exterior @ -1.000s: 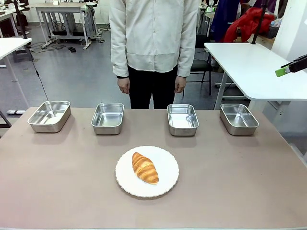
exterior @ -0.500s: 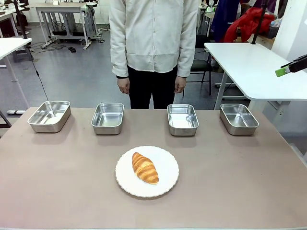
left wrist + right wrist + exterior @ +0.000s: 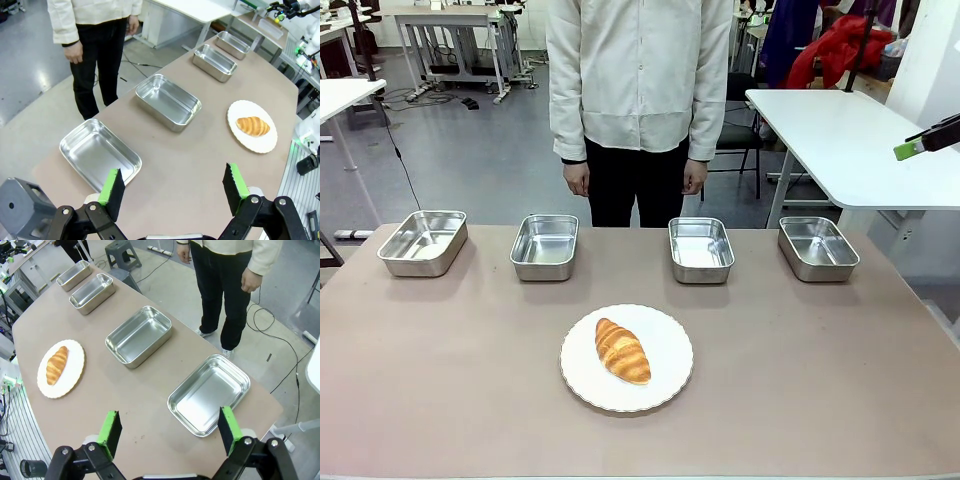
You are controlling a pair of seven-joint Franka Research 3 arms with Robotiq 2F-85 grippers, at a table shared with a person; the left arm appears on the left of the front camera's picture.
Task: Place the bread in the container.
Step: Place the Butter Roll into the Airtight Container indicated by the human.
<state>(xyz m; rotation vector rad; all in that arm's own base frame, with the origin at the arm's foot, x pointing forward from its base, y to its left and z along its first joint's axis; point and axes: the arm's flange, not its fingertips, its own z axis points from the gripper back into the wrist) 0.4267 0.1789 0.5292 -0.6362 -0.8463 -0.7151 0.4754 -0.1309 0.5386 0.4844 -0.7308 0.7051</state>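
- The bread lies on the round white plate at the near middle of the table — it is in none of the containers.
- Four steel containers stand in a row along the far edge: left outer container, left inner container, right inner container, right outer container. A gap separates each from its neighbour, and the middle gap is the widest.
- Open tabletop surrounds the plate on all sides. The plate sits well apart from the row.
- Left gripper: jaws wide apart with nothing between them, raised over the table's left end near the left outer container.
- Right gripper: jaws wide apart and holding nothing, raised over the table's right end. Its green pad sits high off the table at the front view's right edge.
- The person stands at the far edge, hands hanging at the sides.
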